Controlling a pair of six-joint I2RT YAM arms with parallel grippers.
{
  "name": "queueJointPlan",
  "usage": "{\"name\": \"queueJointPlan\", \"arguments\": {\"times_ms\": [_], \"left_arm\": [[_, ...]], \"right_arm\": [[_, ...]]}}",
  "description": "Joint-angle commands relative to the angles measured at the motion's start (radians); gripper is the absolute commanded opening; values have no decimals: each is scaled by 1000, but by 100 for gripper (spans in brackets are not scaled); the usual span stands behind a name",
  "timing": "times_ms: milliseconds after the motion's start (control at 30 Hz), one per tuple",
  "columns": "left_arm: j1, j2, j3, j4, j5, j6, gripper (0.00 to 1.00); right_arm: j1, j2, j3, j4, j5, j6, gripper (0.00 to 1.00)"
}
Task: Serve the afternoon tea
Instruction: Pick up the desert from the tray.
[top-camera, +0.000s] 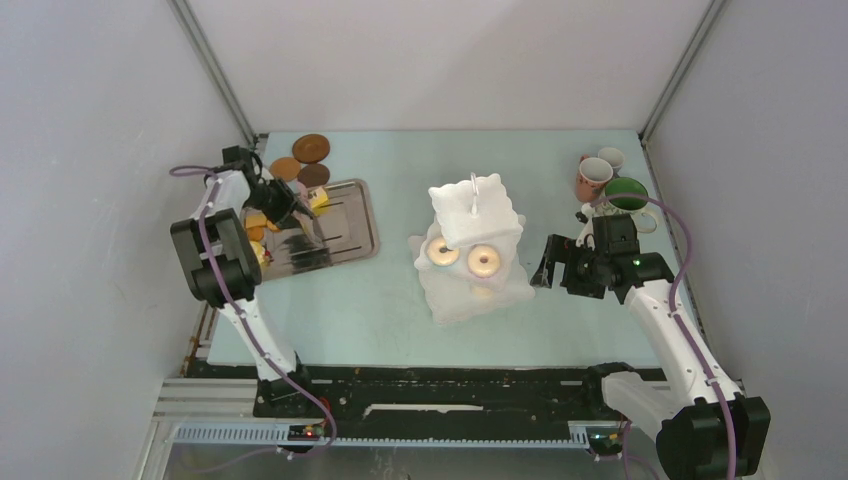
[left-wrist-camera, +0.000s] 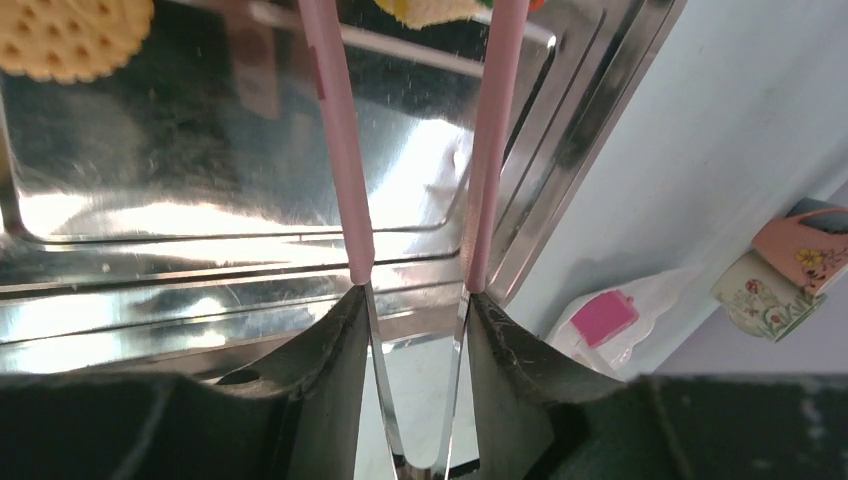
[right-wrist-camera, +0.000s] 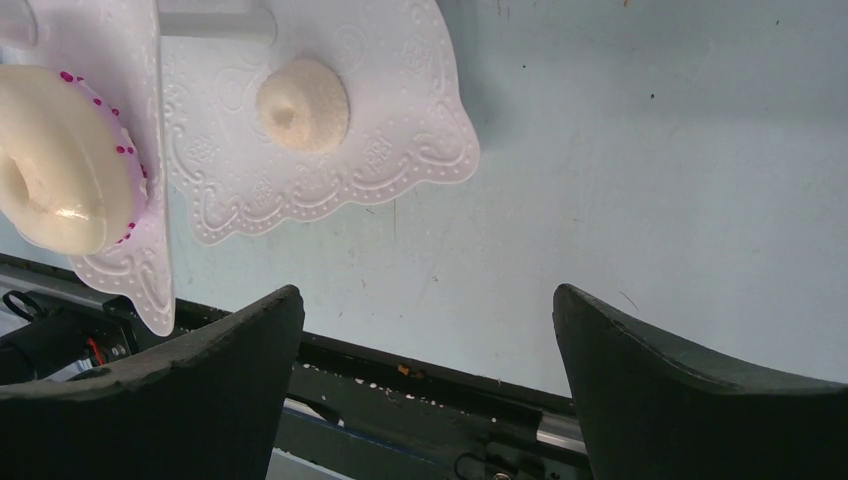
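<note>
We find the left hand (left-wrist-camera: 415, 300) clamped on the pink tongs (left-wrist-camera: 345, 150), whose two arms run forward from its fingers over the grey metal tray (left-wrist-camera: 200, 180); an orange biscuit (left-wrist-camera: 70, 35) lies on the tray ahead of this hand, to its left; brown coasters (top-camera: 311, 148) sit on the surface (right-wrist-camera: 650, 150) beyond the tray. The right hand (right-wrist-camera: 425, 300) stands wide and holds nothing; the white stand (right-wrist-camera: 330, 170) is ahead of it to the left, near but apart (a sprinkled donut (right-wrist-camera: 60, 170) on a higher tier, a pale round cake (right-wrist-camera: 303, 105) on the lowest); three mugs (top-camera: 592, 180) stand behind that hand, off to its side.
</note>
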Motion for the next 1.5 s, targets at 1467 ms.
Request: {"name": "queueJointPlan", "arguments": {"times_ms": [1467], "left_arm": [[-108,-281,-1,-123,-387,536,42]], "right_arm": [[95,64,33,-12,-5,-6,96]]}}
